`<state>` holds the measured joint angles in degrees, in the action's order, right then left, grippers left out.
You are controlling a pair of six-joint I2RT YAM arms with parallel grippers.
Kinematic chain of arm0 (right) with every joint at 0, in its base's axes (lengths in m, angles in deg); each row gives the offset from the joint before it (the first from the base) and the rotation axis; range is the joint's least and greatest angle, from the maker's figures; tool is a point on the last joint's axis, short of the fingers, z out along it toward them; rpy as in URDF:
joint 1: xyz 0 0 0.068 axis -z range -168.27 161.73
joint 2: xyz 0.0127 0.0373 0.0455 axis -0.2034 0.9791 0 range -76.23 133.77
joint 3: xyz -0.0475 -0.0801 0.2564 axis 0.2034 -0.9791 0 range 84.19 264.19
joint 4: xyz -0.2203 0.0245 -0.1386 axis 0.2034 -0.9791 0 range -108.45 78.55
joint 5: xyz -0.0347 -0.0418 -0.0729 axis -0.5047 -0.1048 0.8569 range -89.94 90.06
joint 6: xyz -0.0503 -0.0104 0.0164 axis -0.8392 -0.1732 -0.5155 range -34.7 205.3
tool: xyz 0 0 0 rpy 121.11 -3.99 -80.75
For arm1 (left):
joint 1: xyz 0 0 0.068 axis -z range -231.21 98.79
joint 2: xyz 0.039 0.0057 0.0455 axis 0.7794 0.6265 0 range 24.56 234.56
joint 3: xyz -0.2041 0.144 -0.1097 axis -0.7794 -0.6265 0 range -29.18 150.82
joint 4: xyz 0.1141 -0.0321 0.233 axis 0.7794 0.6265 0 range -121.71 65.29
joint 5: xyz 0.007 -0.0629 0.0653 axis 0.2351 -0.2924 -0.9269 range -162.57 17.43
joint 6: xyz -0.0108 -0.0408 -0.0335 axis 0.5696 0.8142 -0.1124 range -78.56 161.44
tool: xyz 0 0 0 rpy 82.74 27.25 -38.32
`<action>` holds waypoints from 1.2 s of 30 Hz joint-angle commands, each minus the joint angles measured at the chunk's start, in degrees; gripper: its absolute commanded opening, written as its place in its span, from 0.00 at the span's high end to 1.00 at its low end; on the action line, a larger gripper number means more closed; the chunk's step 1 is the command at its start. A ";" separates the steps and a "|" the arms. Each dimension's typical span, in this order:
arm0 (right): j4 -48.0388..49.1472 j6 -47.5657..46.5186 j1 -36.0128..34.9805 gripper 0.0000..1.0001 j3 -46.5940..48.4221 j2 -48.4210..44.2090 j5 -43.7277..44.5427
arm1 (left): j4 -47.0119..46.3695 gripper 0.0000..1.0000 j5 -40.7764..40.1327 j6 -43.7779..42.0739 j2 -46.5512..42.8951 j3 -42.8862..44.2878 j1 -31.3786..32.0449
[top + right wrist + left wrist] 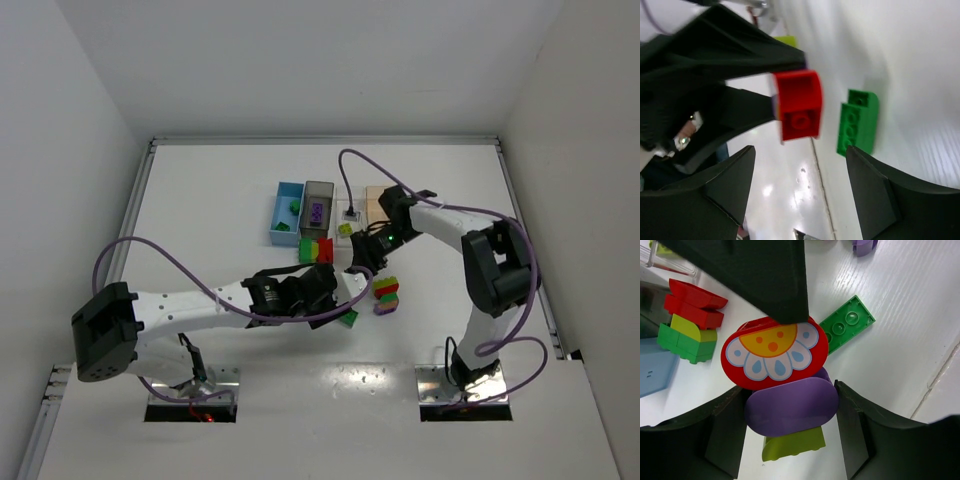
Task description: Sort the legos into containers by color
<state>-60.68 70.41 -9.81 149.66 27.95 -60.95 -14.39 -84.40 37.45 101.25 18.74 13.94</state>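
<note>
Yanking the red flower brick (772, 355) could twist the purple brick (790, 405) from your left gripper (787, 412) clamped on it, 6 o'clock of the grey bin (319, 185); right gripper (800, 155) fingers are apart.

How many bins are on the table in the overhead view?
4, in one row at mid-table: blue bin leftmost, then dark grey bin, clear bin, and tan bin, partly hidden behind the right arm.
</note>
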 commanded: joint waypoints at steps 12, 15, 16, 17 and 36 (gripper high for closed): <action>-13.61 -13.49 -3.86 0.26 7.04 7.08 -9.65 | -2.12 0.95 -0.56 -0.58 -0.13 5.42 -0.54; -13.61 -13.49 -3.86 0.26 8.26 8.31 -9.65 | -2.12 0.95 -0.03 -0.58 0.92 6.12 -0.54; -13.61 -13.49 -3.86 0.26 8.79 8.32 -10.35 | -2.12 0.95 -0.03 -0.58 0.92 6.13 -0.54; -13.61 -13.49 -3.86 0.28 8.80 8.32 -10.88 | -2.12 0.95 0.58 -0.58 0.92 6.65 -0.54; -5.19 -7.89 5.54 1.00 0.90 -3.43 -7.20 | -2.12 0.99 -0.03 1.79 -3.55 -2.66 -1.16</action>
<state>-71.59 60.13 -5.63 152.87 30.90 -68.62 -16.68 -84.01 38.15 100.07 16.88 13.52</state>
